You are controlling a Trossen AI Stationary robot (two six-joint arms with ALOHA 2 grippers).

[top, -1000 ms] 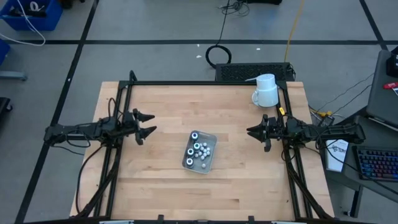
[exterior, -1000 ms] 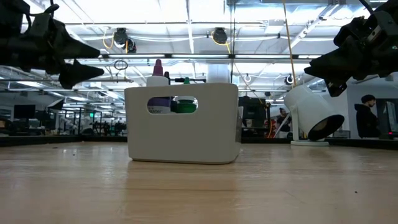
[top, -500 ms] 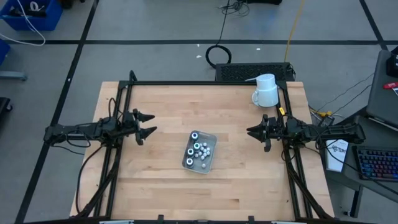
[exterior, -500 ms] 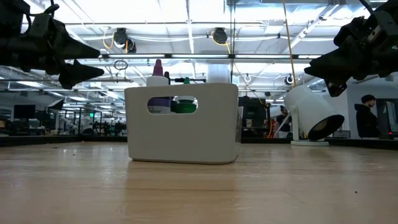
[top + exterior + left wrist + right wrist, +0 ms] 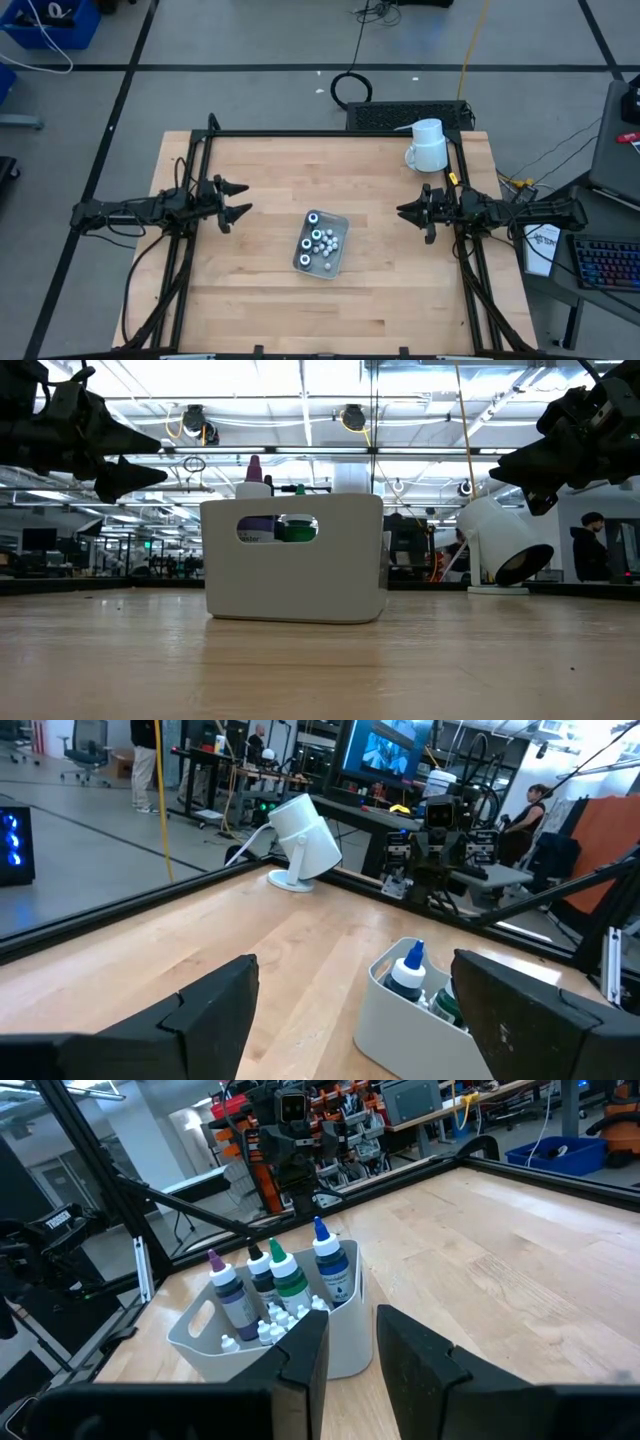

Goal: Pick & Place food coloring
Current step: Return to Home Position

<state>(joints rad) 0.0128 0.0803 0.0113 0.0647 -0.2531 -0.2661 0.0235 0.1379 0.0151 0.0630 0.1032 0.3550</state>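
The left gripper (image 5: 248, 198) hangs above the left edge of the counter (image 5: 260, 290), its fingers spread wide and holding nothing, pointed toward the middle. The white bin (image 5: 300, 580) stands upright near the middle of the counter, well apart from both arms. Inside it are the food coloring bottles (image 5: 292, 1285): four taller ones stand side by side with violet, black, green and blue caps. A cluster of much smaller white bottles (image 5: 268, 1328) sits at their feet. From table height, a violet tip and a green one show above the bin's rim, and colour shows through its handle slot. A white lamp (image 5: 428, 145) sits at the far right corner of the counter, tilted in the low view. The right gripper (image 5: 400, 211) hangs above the right edge, just nearer than the lamp. Its fingers are only a narrow gap apart and hold nothing.
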